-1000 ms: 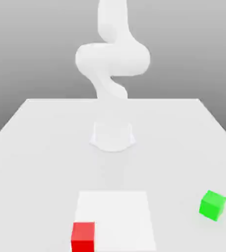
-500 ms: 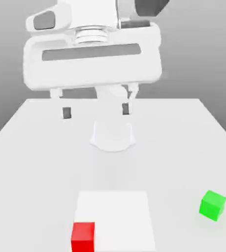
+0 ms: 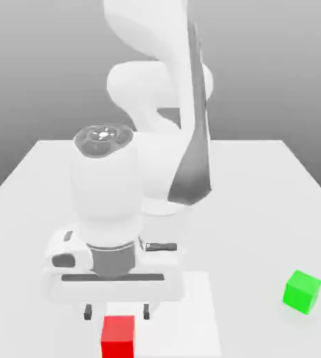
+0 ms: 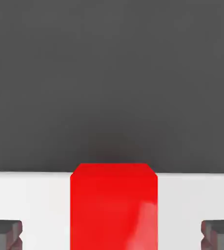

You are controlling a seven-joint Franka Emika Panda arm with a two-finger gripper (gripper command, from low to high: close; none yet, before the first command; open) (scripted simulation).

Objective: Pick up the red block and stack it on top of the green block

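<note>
Exterior view: one tool [image 3: 117, 312], jaws spread wide, holding nothing, over the red block [image 3: 118, 338]. Red block, on the counter [image 3: 261, 231], at the pale square's [image 3: 173, 314] near corner. One green block [image 3: 302, 291], same counter, toward the exterior view's right, well apart.

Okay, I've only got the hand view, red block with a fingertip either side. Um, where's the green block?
Observer: The green block sits on the table, off toward the exterior view's right.
Operator: Is it turned the same way as the red one?
Observer: No, it's turned at an angle, while the red block faces the exterior view square-on.
Operator: Anything sitting on the green one?
Observer: No, its top is bare.
</note>
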